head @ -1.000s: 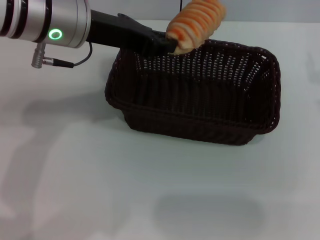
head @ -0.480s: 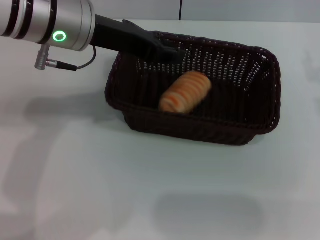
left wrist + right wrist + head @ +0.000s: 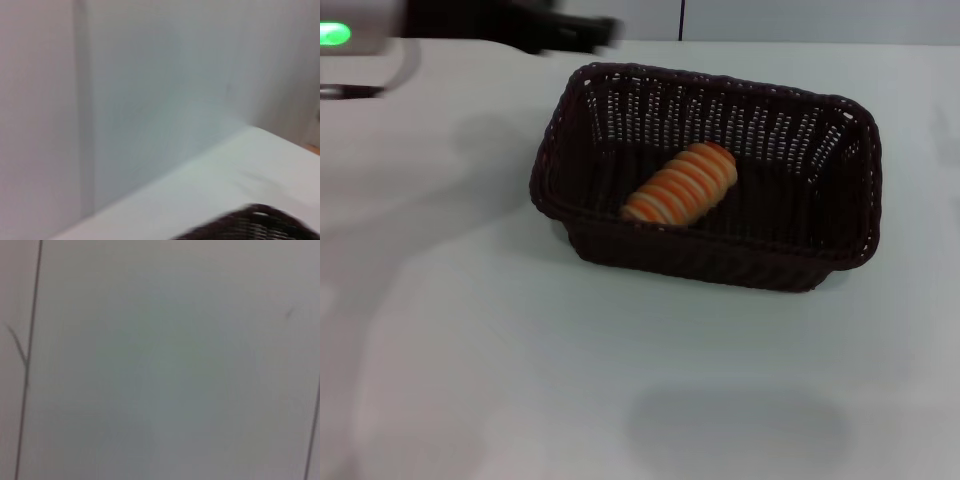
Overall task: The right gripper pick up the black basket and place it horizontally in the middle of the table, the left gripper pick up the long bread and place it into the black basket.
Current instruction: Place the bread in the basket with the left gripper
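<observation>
We see the plain smooth white table [image 3: 520, 360] carrying the large dark brown-black woven wicker basket [image 3: 720, 262], set lengthwise across the middle. The small orange-brown loaf with cream stripes [image 3: 681, 184] lies diagonally on the basket floor, touched by nothing. The left gripper [image 3: 565, 28] hangs blurred at the far left edge; we cannot tell its finger state. A pale grey wall [image 3: 150, 90] backs the table.

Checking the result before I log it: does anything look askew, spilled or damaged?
Nothing stands out. The bread lies whole inside the basket, resting diagonally on its floor. The basket sits flat on the table, rim intact. The left end effector is off beyond the basket's far left corner.
</observation>
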`<state>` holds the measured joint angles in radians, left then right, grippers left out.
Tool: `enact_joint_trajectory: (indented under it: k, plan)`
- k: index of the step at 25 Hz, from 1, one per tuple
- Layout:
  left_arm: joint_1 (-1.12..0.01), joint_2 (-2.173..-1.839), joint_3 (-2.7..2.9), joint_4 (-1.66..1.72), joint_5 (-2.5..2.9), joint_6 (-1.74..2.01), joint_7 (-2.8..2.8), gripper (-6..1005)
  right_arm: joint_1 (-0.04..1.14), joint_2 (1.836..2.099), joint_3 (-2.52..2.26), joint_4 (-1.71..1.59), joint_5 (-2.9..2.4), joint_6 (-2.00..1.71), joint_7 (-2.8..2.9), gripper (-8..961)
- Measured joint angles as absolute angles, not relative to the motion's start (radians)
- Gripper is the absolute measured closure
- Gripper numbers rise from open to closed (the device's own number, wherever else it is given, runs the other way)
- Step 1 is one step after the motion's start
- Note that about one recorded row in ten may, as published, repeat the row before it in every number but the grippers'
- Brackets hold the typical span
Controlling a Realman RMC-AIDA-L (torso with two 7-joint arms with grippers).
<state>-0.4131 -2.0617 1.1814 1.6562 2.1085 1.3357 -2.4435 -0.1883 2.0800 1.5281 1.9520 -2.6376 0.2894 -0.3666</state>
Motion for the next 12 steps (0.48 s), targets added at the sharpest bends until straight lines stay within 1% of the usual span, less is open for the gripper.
enact_joint_trajectory:
  k: [3, 7, 10, 12]
  plan:
    - [-0.319, -2.062, 1.091, 1.737, 2.070, 1.334, -2.425, 284, -0.199, 2.080, 1.532, 1.955, -2.638, 0.280, -0.367, 460]
    - [-0.165, -2.063, 0.906, 1.805, 1.895, 1.324, -2.342, 170, -0.212, 2.081, 1.532, 1.955, -2.638, 0.251, -0.367, 460]
    - [-0.022, -2.066, 0.745, 1.812, 1.690, 1.324, -2.222, 170, -0.219, 2.082, 1.526, 1.950, -2.639, 0.220, -0.367, 460]
    - [0.034, -2.069, 0.696, 1.802, 1.625, 1.322, -2.161, 170, -0.222, 2.082, 1.524, 1.946, -2.640, 0.209, -0.367, 461]
